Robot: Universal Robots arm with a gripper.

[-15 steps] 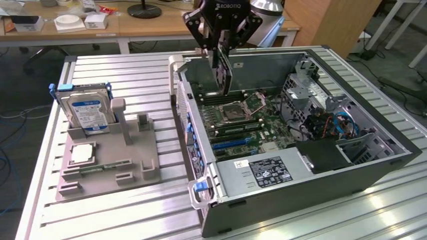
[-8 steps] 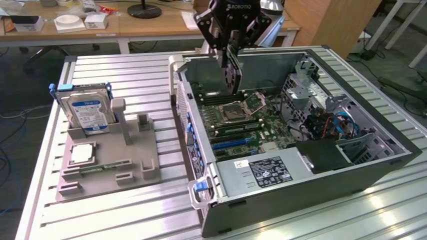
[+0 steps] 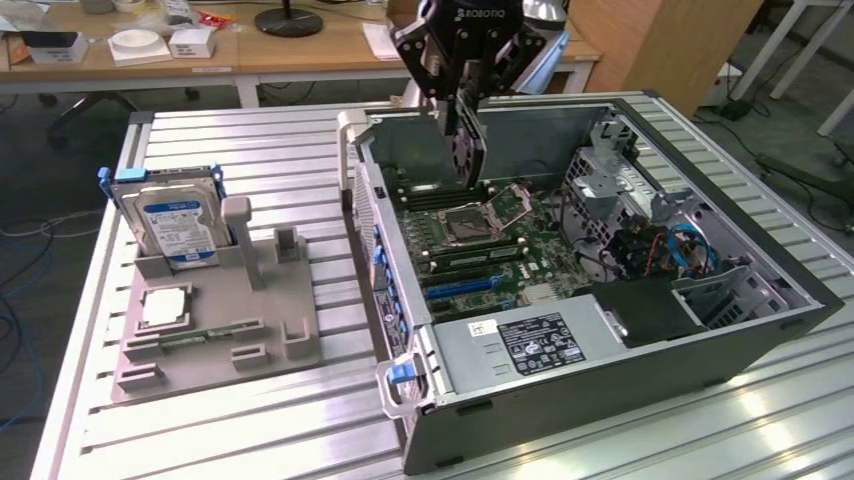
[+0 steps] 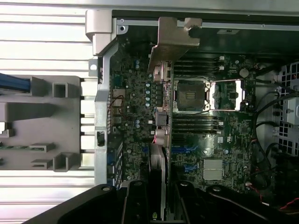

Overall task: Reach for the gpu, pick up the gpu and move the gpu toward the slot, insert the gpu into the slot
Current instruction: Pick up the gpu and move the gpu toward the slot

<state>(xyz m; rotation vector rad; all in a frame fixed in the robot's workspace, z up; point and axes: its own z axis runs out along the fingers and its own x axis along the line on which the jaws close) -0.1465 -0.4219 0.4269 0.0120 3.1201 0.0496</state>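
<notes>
black pincer point(image 3: 458, 92) clamped on thin dark green-black gpu card point(image 3: 467, 150), hanging edge-down over green motherboard point(image 3: 514, 245) inside open grey computer case point(image 3: 747, 330). risk: slight tilt, card edge strikes square metal-framed processor socket point(image 3: 483, 213), jams.

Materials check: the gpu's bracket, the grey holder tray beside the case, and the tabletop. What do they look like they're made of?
gpu bracket: bare sheet metal, dull silver, with a folded tab at its end.
Grey holder tray: looks like matte plastic, moulded or printed; uniform grey, no glare.
Tabletop: likely aluminium slats with a satin finish; bright streaks run along the grooves.
</notes>
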